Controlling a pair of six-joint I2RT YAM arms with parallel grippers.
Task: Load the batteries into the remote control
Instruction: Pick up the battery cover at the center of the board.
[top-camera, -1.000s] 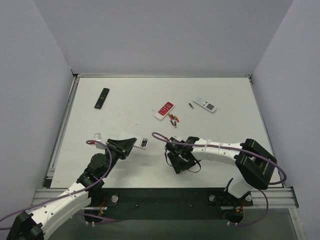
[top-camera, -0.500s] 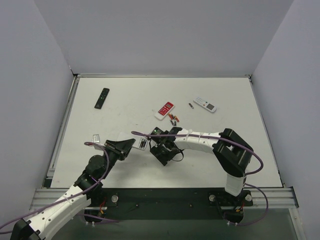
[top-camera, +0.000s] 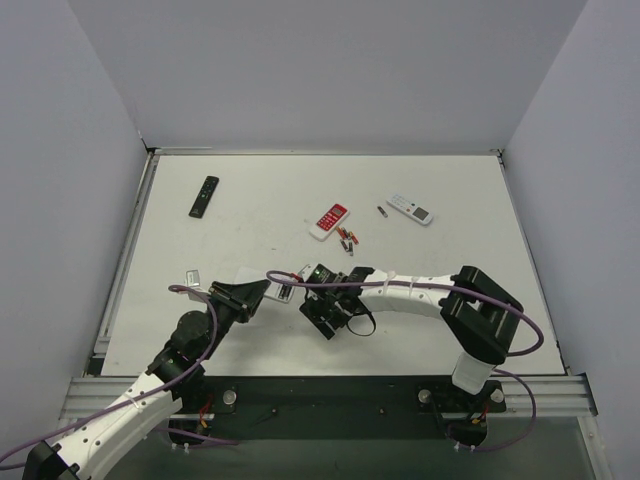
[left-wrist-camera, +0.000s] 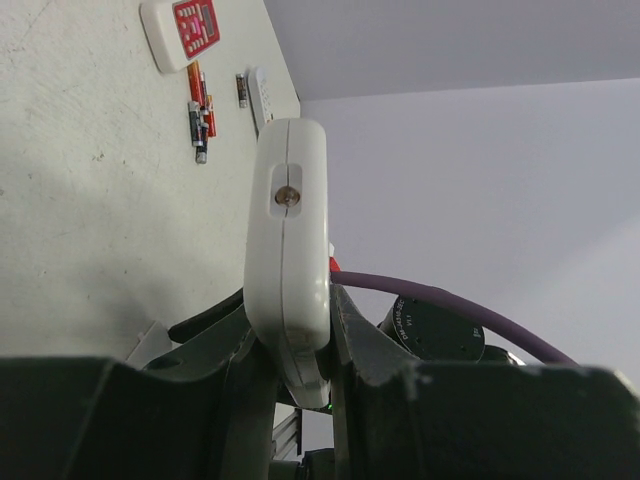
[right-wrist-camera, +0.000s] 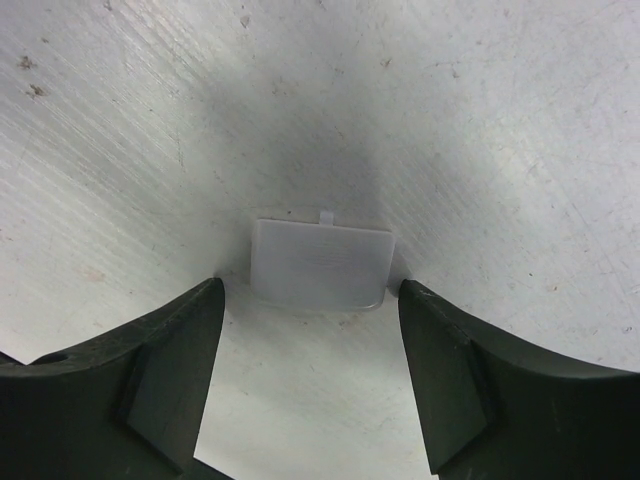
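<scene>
white table (top-camera: 250, 215) carries a black remote (top-camera: 204, 196), red-and-white remote (top-camera: 329, 220), batteries (top-camera: 347, 238) and a small white cover (right-wrist-camera: 320, 262).

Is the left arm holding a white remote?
Yes, the left gripper has its jaws shut on the remote control, held on edge.
</scene>
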